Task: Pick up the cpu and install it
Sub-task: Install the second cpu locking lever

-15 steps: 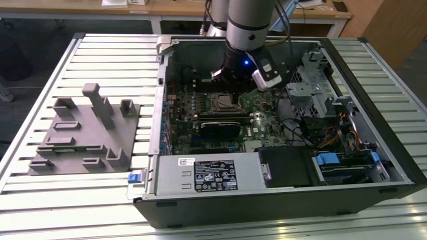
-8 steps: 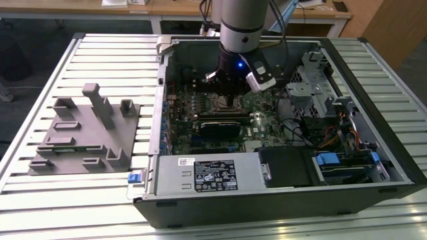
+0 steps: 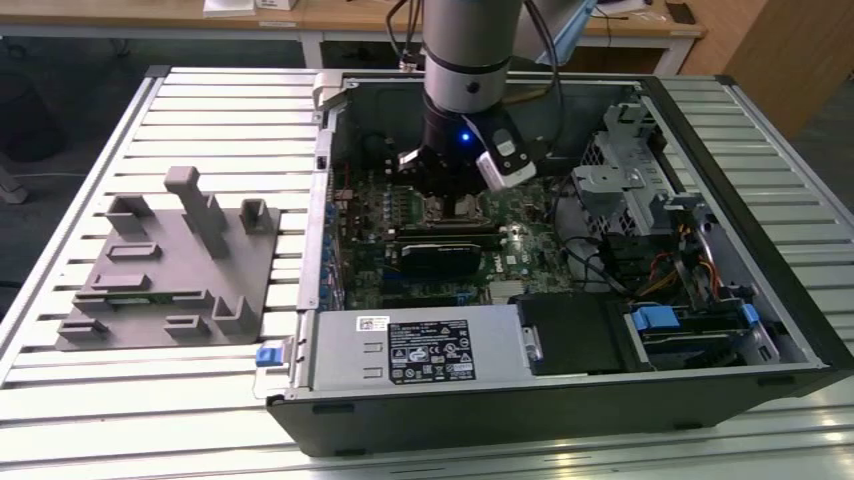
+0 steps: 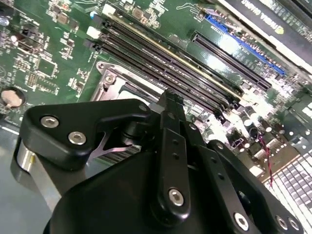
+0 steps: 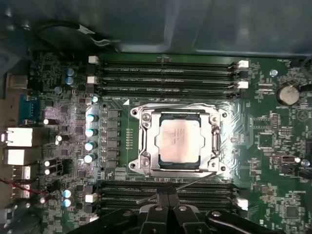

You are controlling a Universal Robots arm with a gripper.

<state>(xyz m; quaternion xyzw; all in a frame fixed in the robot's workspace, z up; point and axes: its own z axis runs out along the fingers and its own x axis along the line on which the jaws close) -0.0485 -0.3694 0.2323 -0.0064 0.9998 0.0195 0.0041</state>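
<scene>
The cpu (image 5: 178, 143) sits seated in the motherboard socket (image 5: 178, 113) inside the open computer case (image 3: 747, 330); the gripper (image 5: 168, 194) hovers just beside it over the memory slots (image 5: 165, 74), fingers (image 4: 171, 117) pressed together, holding nothing.

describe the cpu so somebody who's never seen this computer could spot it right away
Start at the open computer case lying on the slatted table, then the green motherboard inside. Between two banks of long black memory slots sits a square metal-framed socket. The cpu lies within that frame: a flat, pale silvery square, the only plain shiny plate there.
</scene>
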